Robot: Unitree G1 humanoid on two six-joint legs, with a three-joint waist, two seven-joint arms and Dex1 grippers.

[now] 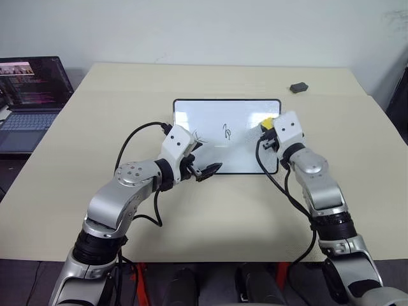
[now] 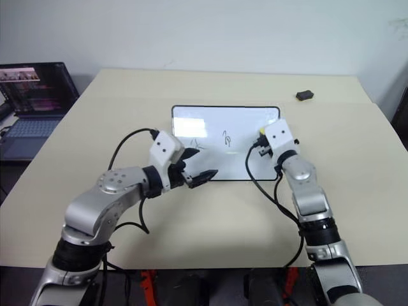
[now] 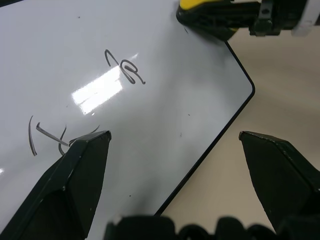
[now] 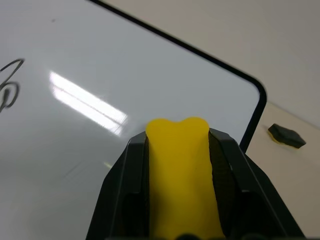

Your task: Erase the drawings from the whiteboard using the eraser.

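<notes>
We see the whiteboard (image 1: 217,121) lying flat in the middle of the beige desk (image 1: 210,210), its thin black frame square to us. Two drawings show on it — one scribble near the centre (image 1: 226,131) and another toward its left side (image 1: 199,138), just beside the left arm's white wrist housing. The right claw (image 4: 177,150) is clamped on the yellow eraser (image 4: 180,175), which sits squeezed between the two black fingers with its rounded end poking out past them; in the head views this claw sits over the board's right side, near the right edge, and the board surface around the eraser looks clean. The left claw (image 3: 175,145) stands wide apart with nothing between its fingers, hovering low over the near edge of the board, one finger above the white surface by the left scribble and the other out over the bare desk. A small dark grey lump (image 1: 298,87) rests on the desk beyond the board's far right corner, and an open laptop (image 1: 29,95) stands off the desk's left side.
</notes>
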